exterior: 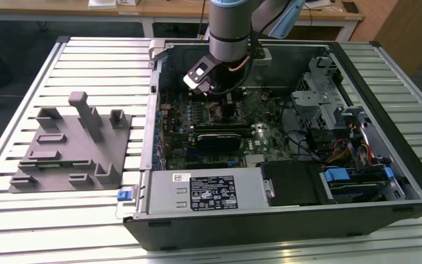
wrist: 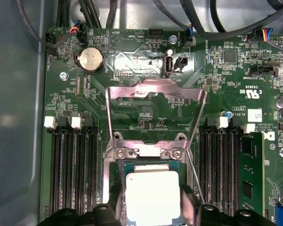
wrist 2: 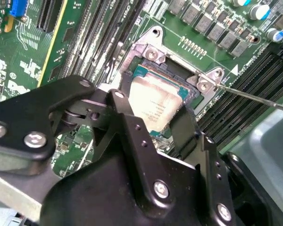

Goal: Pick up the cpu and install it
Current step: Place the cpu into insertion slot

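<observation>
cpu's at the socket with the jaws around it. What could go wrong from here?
1. The gripper jaws stand open around the cpu inside the socket frame; if it is skewed, it may not seat flat.
2. The thin lever rod runs close beside the jaws and might snag.
3. The load plate stands open and could drop.

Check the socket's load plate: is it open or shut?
Open. In the first wrist view the load plate stands swung back on its hinge, and the cpu lies uncovered, its silver top bare.
</observation>
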